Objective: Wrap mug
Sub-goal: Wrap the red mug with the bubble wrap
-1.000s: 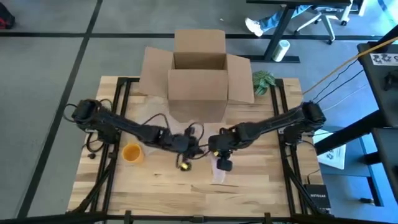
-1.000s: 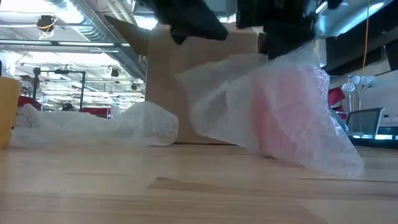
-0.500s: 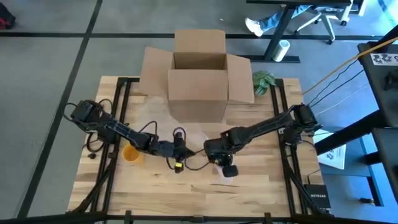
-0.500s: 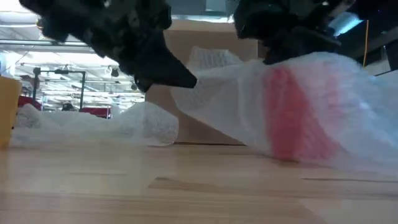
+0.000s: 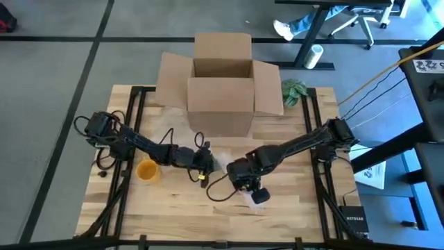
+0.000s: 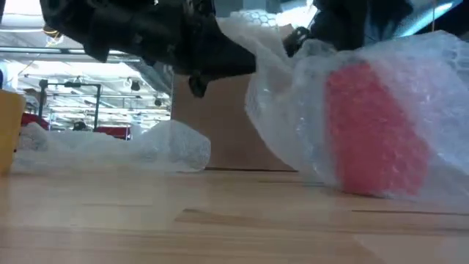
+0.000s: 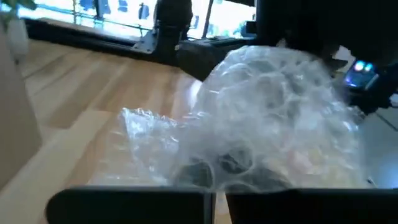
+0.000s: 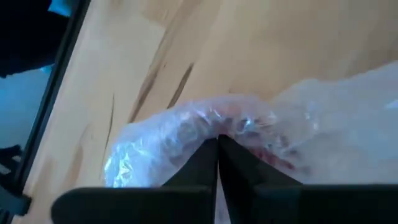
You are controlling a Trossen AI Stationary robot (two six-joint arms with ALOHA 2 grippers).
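Note:
A red mug point(image 6: 374, 139) lies on the table inside clear bubble wrap point(image 6: 308, 110), near the middle of the table point(image 5: 277, 208). My left gripper point(image 5: 206, 163) is to the left of the bundle, shut on a flap of the wrap. My right gripper point(image 5: 251, 189) is over the bundle, shut on the wrap that covers the mug point(image 8: 273, 157). In the left wrist view the wrapped bundle point(image 7: 273, 118) fills the space ahead of my left gripper point(image 7: 211, 196). My left gripper pinches a flap of the bubble wrap point(image 6: 258, 53) between its two fingers, coming from the table's left. The flap is raised off the table and runs from the fingers over the mug. My right gripper point(image 8: 217, 149) pinches the wrap on top of the bundle point(image 8: 239, 127), coming from above. The bundle's underside rests on the table.
An open cardboard box point(image 5: 222, 76) stands at the far middle. A yellow cup point(image 5: 147, 170) stands to the left of my left gripper. A loose heap of bubble wrap point(image 6: 146, 150) lies left of the bundle. A green plant piece point(image 5: 293, 90) lies beside the box.
My right gripper has gone toward the table's near edge and a little right, taking the wrapped mug with it; the bundle has turned over and come nearer. My left gripper has lifted its flap of wrap higher, over the mug.

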